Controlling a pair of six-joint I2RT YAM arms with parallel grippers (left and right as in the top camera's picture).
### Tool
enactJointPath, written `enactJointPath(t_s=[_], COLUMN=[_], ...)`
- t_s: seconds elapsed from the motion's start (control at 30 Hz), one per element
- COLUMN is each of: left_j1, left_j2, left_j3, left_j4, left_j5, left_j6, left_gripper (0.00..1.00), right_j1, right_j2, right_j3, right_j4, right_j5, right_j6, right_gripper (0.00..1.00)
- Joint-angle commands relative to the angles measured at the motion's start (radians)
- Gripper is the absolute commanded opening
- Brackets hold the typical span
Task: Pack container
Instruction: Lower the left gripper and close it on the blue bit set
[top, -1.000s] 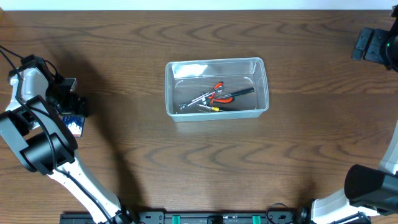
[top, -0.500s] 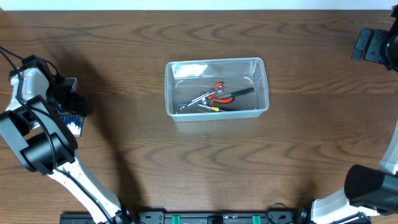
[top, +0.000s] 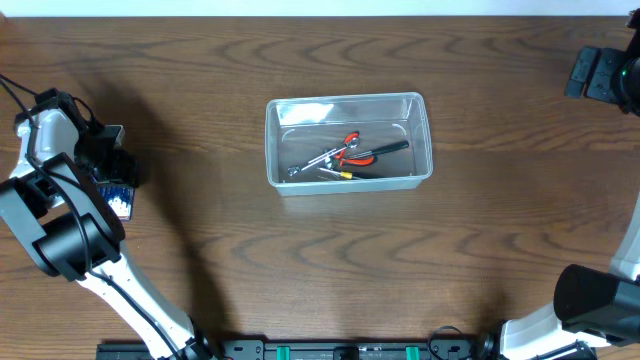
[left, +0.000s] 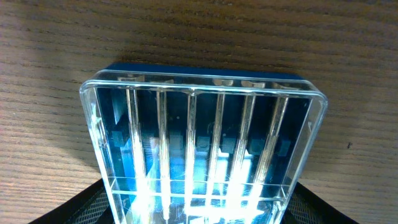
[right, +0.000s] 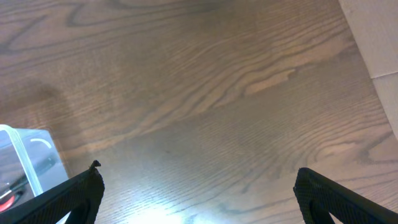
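At my far left, my left end effector is sitting at the small blue flat pack with a ribbed clear lid. The pack is lying on the dark wood-grain bench, well apart from everything else. My dark fingers are showing at its two lower corners, and I cannot tell whether they are clamping the pack or only straddling it. I am judging the packing as partly done, with this pack looking like the one item left outside. Moving right, the clear, see-through plastic rectangular container with rounded corners and a rim is standing upright and open-topped in the middle of the bench, its long side running left to right. It is already holding red-handled pliers, a black-handled tool, a silver metal tool and a small yellow-tipped piece, all lying crossed near its front wall, with room to spare behind them. At the far right, my right end effector is hanging over bare bench with its fingers spread wide and nothing between them, the container's corner just edging into its wrist view.
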Motion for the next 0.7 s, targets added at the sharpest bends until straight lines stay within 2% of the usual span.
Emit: enactJointPath(t_s=[0.0, 0.33, 0.5, 0.53, 0.6, 0.67], left_j1=[0.004, 0.004, 0.004, 0.004, 0.004, 0.004], left_j2=[0.028, 0.028, 0.027, 0.027, 0.027, 0.027], left_j3=[-0.034, -0.034, -0.034, -0.034, -0.034, -0.034], left_j4=[0.009, 0.009, 0.009, 0.009, 0.009, 0.009], left_j5=[-0.031, -0.031, -0.031, -0.031, -0.031, -0.031], left_j6=[-0.010, -0.010, -0.011, -0.011, -0.010, -0.010], left_gripper=[0.67, 0.52, 0.41, 0.38, 0.22, 0.14], right_j1=[-0.006, -0.006, -0.006, -0.006, -0.006, -0.006], right_j2=[-0.003, -0.003, -0.003, -0.003, -0.003, -0.003], right_j3=[-0.003, -0.003, -0.003, -0.003, -0.003, -0.003], right_j4=[-0.002, -0.002, -0.003, -0.003, -0.004, -0.004], right_j5=[0.017, 0.017, 0.017, 0.017, 0.017, 0.017], right_j6=[-0.013, -0.013, -0.012, -0.013, -0.012, -0.012], right_gripper=[0.99, 0.99, 0.99, 0.99, 0.99, 0.99])
